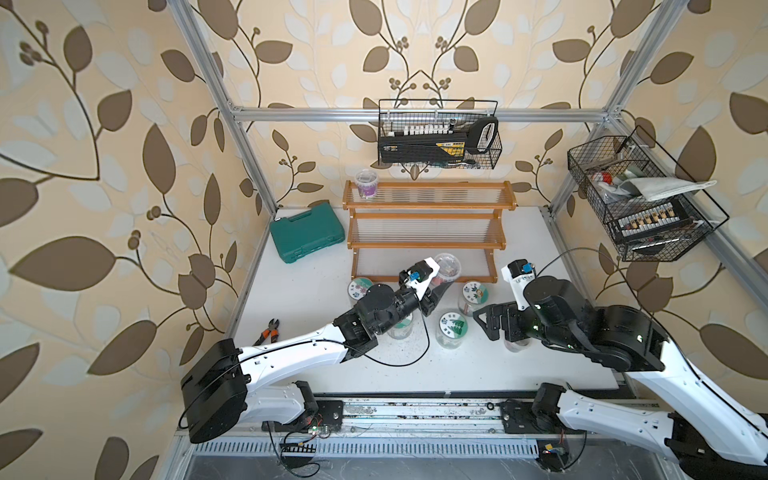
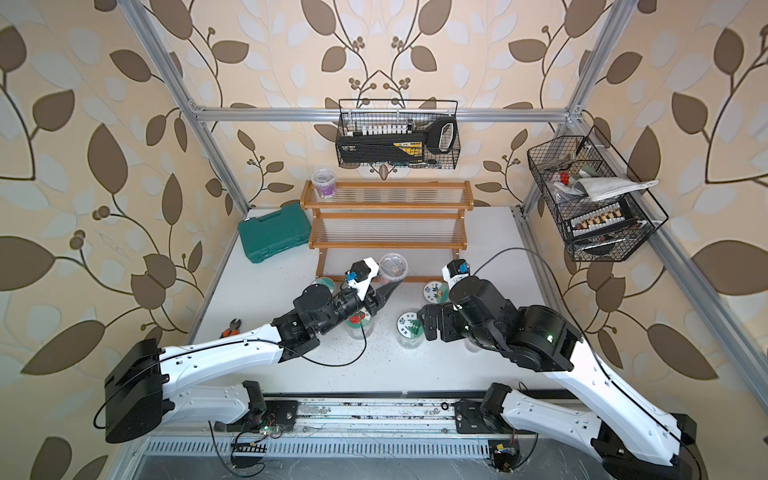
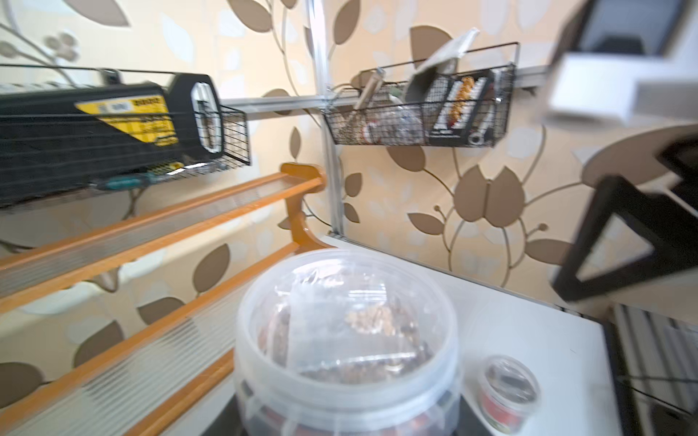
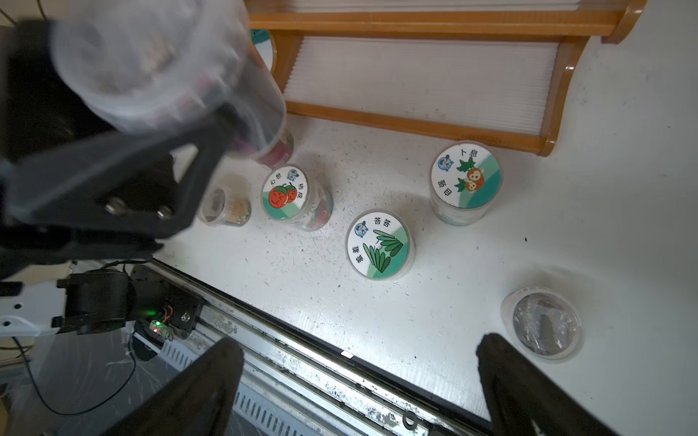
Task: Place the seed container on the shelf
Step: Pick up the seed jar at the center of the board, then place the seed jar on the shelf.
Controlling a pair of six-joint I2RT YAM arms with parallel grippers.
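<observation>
The seed container (image 1: 448, 266) (image 2: 393, 266) is a clear plastic tub holding brown seeds and a small bag. My left gripper (image 1: 436, 291) (image 2: 390, 289) is shut on its lower body and holds it off the table. It hangs at the front of the lowest tier of the orange-brown wooden shelf (image 1: 428, 241) (image 2: 386, 216). The left wrist view has the tub (image 3: 347, 332) close up, with the shelf (image 3: 151, 241) just beyond it. My right gripper (image 1: 484, 320) (image 2: 426, 322) (image 4: 359, 343) hovers open and empty over the middle of the table. From there the held tub (image 4: 166, 68) looks tilted.
A purple-filled tub (image 1: 366, 183) stands on the shelf's top tier. Several lidded jars (image 4: 379, 243) (image 4: 466, 177) (image 4: 287, 192) and a clear tub (image 4: 544, 324) stand before the shelf. A green case (image 1: 306, 235) and pliers (image 1: 270, 328) lie left. Wire baskets (image 1: 438, 135) (image 1: 640, 199) hang above.
</observation>
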